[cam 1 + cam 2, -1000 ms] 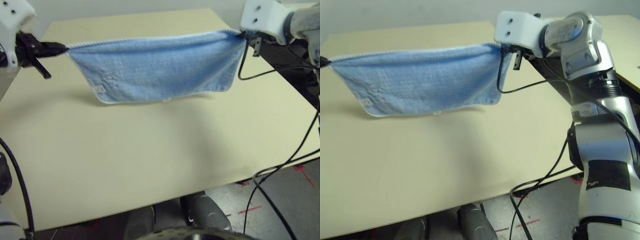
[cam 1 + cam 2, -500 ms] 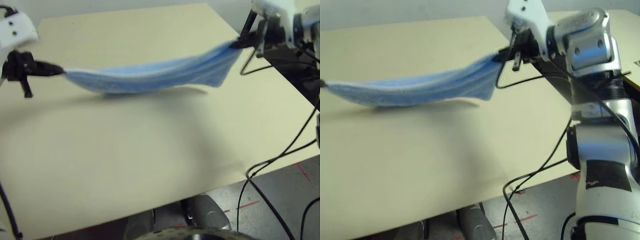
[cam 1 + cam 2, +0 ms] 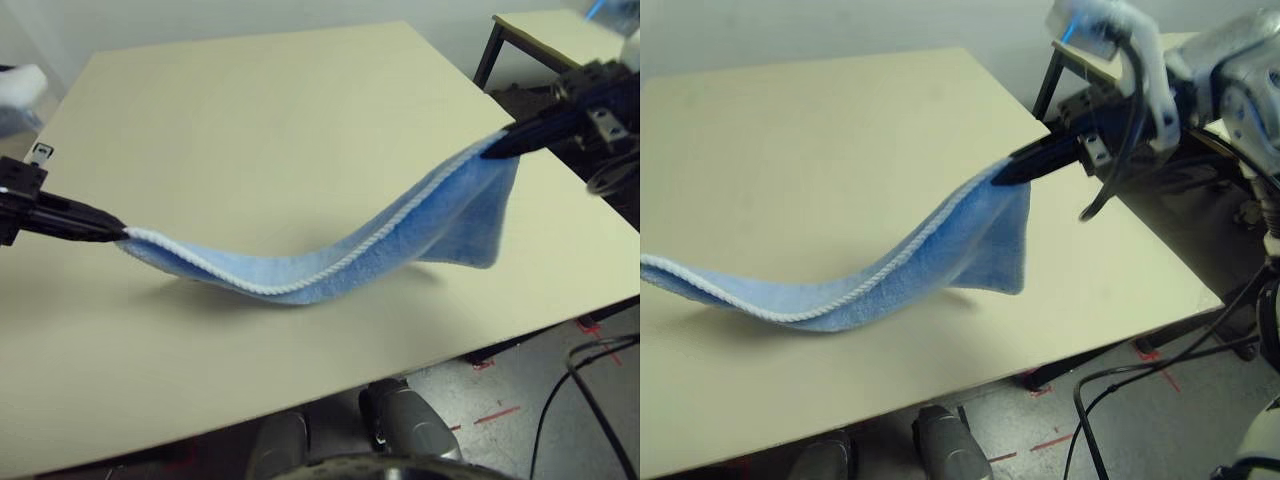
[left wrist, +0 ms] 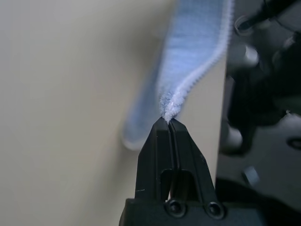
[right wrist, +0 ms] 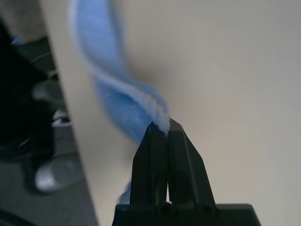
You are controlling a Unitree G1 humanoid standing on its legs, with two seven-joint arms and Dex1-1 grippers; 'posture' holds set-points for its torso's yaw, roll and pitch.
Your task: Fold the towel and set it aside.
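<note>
The light-blue towel (image 3: 330,260) with white edging hangs slack between my two grippers, sagging in the middle close to the beige table (image 3: 260,110). My left gripper (image 3: 118,232) is shut on its left corner, low over the table's left side. My right gripper (image 3: 497,147) is shut on the right corner, higher up over the table's right edge. The left wrist view shows the black fingers (image 4: 160,146) pinching the towel (image 4: 197,42) tip. In the right wrist view the fingers (image 5: 162,155) pinch the other end of the towel (image 5: 117,94).
A second small table (image 3: 555,35) stands at the far right behind the main one. Black cables (image 3: 590,370) hang over the grey floor past the table's right edge. The table's front edge is nearer to me than the towel's sag.
Both grippers have come toward me. The towel went from hanging taut and flat to slack and edge-on, sagging near the table.
</note>
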